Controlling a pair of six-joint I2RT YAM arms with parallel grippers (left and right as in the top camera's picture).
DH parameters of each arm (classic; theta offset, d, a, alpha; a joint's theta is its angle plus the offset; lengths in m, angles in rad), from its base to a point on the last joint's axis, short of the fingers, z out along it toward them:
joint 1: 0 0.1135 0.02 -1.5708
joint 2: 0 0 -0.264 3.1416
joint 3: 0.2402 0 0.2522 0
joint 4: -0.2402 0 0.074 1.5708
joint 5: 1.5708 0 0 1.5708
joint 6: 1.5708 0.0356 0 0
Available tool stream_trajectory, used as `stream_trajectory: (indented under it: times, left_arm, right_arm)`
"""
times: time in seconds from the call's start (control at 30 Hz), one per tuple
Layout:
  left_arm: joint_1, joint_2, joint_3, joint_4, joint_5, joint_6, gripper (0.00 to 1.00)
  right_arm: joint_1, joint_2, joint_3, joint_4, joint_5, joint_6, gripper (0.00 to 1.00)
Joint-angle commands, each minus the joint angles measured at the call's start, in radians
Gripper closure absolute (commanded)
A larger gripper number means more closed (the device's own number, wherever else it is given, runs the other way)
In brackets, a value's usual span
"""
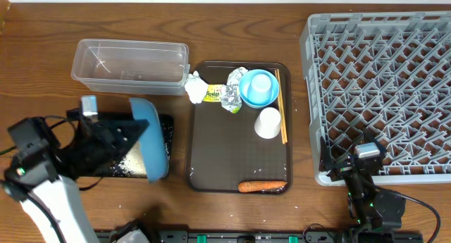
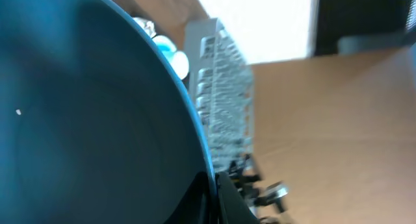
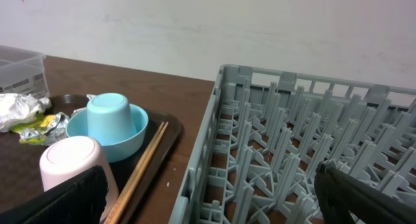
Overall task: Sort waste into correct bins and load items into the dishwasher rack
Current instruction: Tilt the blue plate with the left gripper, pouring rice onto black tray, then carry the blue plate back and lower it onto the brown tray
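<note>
We saw the left arm reach in from 8 o'clock, its left gripper [image 1: 135,134] pinching the large round blue plate [image 1: 150,139], which stood tipped on edge over the shallow black rectangular tray [image 1: 166,127]. Loose white rice [image 1: 127,165] lay scattered in that tray. The right arm sat folded at 5 o'clock, just over the near left corner of the large square grey plastic rack [image 1: 384,67], with the right gripper [image 3: 209,185] spread wide and holding nothing. We counted one clear plastic rectangular tub [image 1: 130,65] at 11 o'clock. On the one dark brown serving tray [image 1: 232,144] at centre were one small light blue bowl [image 1: 246,95] with one light blue cup [image 1: 261,84] inside, one small white cup [image 1: 268,122], one pair of thin wooden chopsticks [image 1: 280,106], one crumpled yellow-and-silver foil wrapper [image 1: 222,95], and one small orange carrot [image 1: 262,187]. One crumpled white tissue [image 1: 196,86] lay at the tray's 11 o'clock corner.
</note>
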Motion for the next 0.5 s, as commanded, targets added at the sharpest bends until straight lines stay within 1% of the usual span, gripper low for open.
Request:
stream_trajectory:
  times: [0.0, 0.13, 0.27, 0.4, 0.47]
  left_arm:
    - [-0.076, -0.073, 0.035, 0.002, -0.148, 0.013, 0.94]
    - [-0.201, -0.148, 0.073, 0.03, -0.216, -0.033, 0.94]
    - [-0.356, -0.204, 0.074, 0.118, -0.336, -0.143, 0.94]
    - [-0.528, -0.213, 0.074, 0.163, -0.404, -0.212, 0.94]
    - [-0.623, -0.207, 0.073, 0.185, -0.486, -0.253, 0.94]
  right_arm:
    - [-0.009, -0.005, -0.004, 0.0, 0.003, 0.012, 0.01]
    - [-0.009, -0.005, -0.004, 0.0, 0.003, 0.012, 0.01]
    - [-0.009, -0.005, -0.004, 0.0, 0.003, 0.013, 0.01]
    - [-0.009, -0.005, -0.004, 0.0, 0.003, 0.012, 0.01]
    - [-0.009, -0.005, -0.004, 0.0, 0.003, 0.012, 0.01]
